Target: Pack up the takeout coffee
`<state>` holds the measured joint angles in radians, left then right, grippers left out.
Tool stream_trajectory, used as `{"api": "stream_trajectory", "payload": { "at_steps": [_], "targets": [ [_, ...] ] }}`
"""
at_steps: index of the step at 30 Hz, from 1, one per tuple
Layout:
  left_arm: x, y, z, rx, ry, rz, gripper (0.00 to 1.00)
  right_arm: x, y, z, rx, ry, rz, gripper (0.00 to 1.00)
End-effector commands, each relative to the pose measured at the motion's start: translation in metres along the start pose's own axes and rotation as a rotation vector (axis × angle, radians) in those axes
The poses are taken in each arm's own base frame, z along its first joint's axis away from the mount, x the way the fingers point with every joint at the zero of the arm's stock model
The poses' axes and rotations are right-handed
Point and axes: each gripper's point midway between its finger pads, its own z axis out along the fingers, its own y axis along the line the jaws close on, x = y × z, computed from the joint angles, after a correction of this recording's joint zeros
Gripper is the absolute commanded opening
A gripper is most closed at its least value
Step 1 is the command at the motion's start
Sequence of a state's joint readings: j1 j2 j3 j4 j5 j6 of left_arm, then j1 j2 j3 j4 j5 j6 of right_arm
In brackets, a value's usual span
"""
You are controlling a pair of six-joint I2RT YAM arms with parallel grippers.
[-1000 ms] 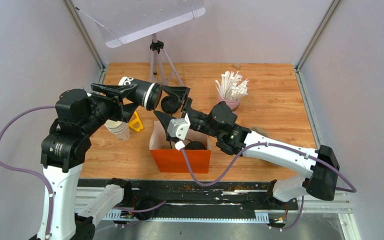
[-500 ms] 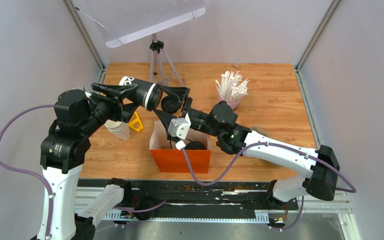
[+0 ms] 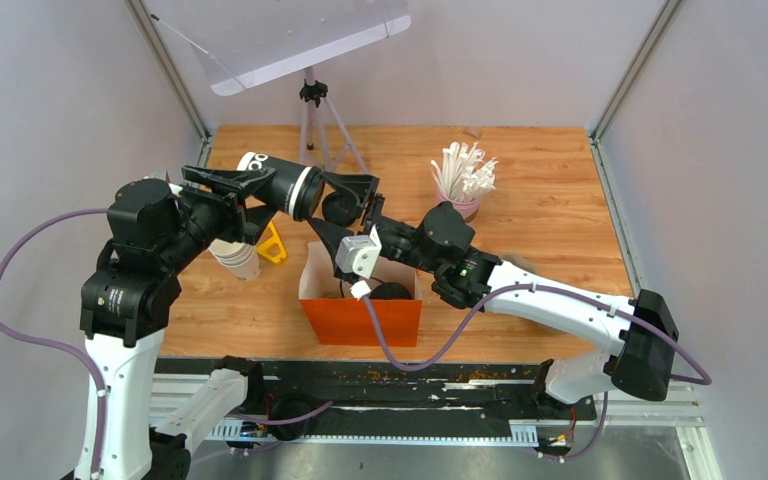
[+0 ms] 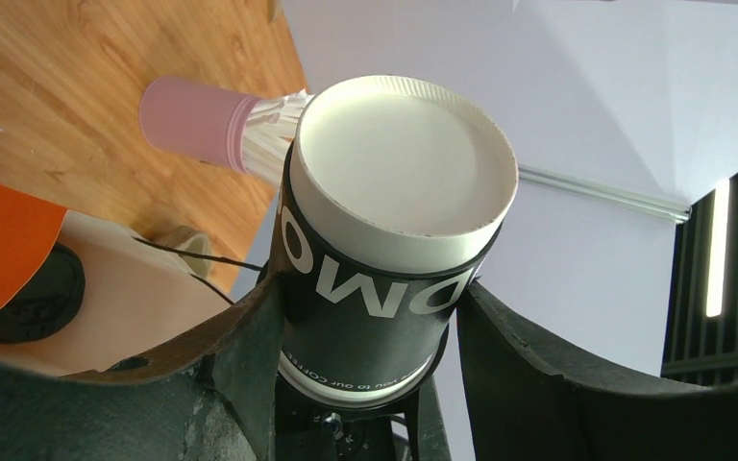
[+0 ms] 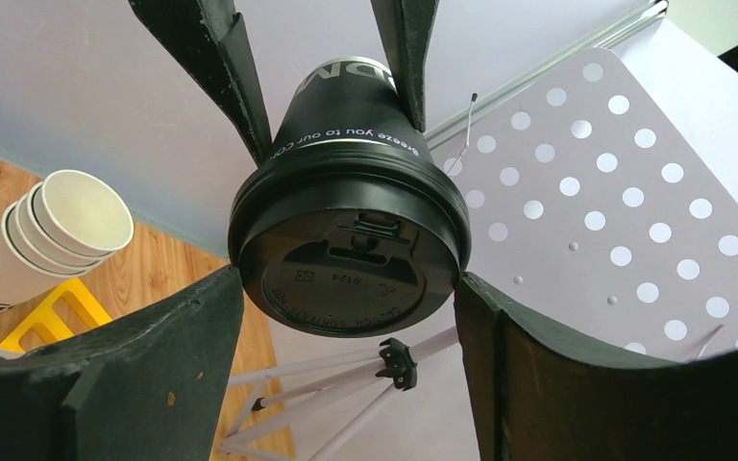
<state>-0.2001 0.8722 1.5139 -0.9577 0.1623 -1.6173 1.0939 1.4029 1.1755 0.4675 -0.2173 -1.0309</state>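
1. The cup [image 3: 285,188] is held in the air above the table [image 3: 540,180], lying on its side. Its white base points left and its black lid [image 3: 313,195] points right. The cup's body is black with white lettering.
2. The left gripper [image 3: 260,195] is clamped on the cup's body. One finger presses each side, and the jaws are about as far apart as the cup is wide. In the left wrist view the base faces the camera between the two fingers [image 4: 250,336].
3. The right gripper [image 3: 320,202] meets the cup from the other end with its jaws spread wide. In the right wrist view its fingers [image 5: 192,327] stand on either side of the lid [image 5: 346,259], right against the rim. Whether they are pressing on it or only beside it cannot be told.
4. An orange box [image 3: 360,310] stands on the table below and slightly right of the cup. Spare black lids [image 3: 390,291] lie inside it.
5. A stack of white cups [image 3: 237,258] stands on the table under the left arm. A small yellow piece [image 3: 272,245] lies just beside the stack.
6. A pink cup of white straws [image 3: 463,205] stands well apart, toward the far right of the table.
7. A tripod [image 3: 312,120] stands at the back of the table and carries a pale perforated board [image 3: 280,40].
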Motion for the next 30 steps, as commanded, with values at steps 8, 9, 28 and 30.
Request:
{"api": "stream_trajectory", "payload": {
  "at_steps": [8, 9, 28, 30],
  "targets": [
    [0.008, -0.020, -0.010, 0.088, 0.037, 0.025, 0.58, -0.012, -0.017, 0.005, 0.041, -0.037, 0.019, 0.75],
    [0.008, -0.021, -0.010, 0.092, 0.037, 0.028, 0.58, -0.012, -0.017, 0.005, 0.042, -0.036, 0.020, 0.75],
    [0.008, -0.025, -0.015, 0.111, 0.031, 0.049, 0.78, -0.002, -0.035, 0.011, 0.133, 0.014, 0.047, 0.73],
    [0.008, -0.025, -0.015, 0.111, 0.032, 0.049, 0.79, -0.002, -0.036, 0.012, 0.138, 0.010, 0.052, 0.72]
  ]
}}
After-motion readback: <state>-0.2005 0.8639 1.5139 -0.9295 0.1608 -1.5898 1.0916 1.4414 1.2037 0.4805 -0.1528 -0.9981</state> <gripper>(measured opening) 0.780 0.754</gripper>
